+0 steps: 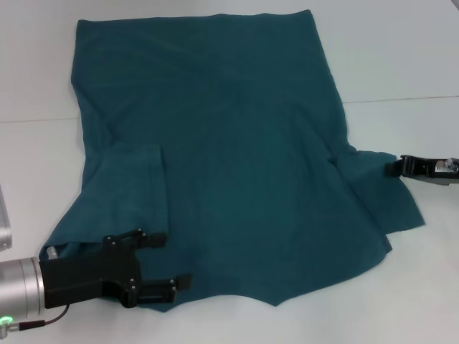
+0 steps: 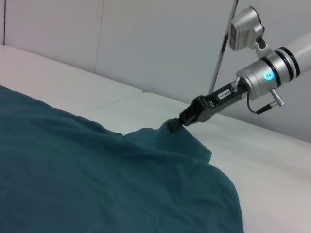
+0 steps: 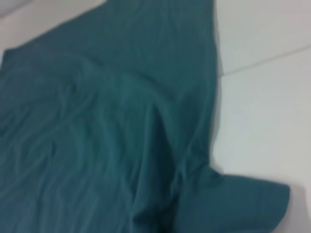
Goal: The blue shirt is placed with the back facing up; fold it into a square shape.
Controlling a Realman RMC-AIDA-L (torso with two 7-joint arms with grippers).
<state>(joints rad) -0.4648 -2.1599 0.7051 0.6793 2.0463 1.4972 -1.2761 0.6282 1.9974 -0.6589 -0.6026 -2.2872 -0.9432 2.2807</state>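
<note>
**Supervisor:** How far along are we?

**Operator:** Early, by my reading. The blue shirt (image 1: 237, 150) lies spread on the white desk (image 1: 401, 64), plain side up, still close to its full outline. The one fold I can see is the sleeve on my left side, which is turned in over the body. The right sleeve still sticks out toward the desk edge, and the hem at the far end lies flat. So I judge the side folds and the lengthwise fold are all left to do before it is a square.

**Supervisor:** What is the left end effector doing?

**Operator:** The left end effector (image 1: 170, 259) sits at the near left corner of the shirt, low over the cloth. Its two fingers are spread wide apart, one above the other in the head view, with nothing between them. I cannot tell whether the lower finger touches the fabric.

**Supervisor:** And the right?

**Operator:** The right end effector (image 2: 174, 125) is at the tip of the right sleeve. In the left wrist view its tip meets the cloth, and the sleeve rises into a small peak there, so I read it as pinched closed on the blue shirt.
</note>
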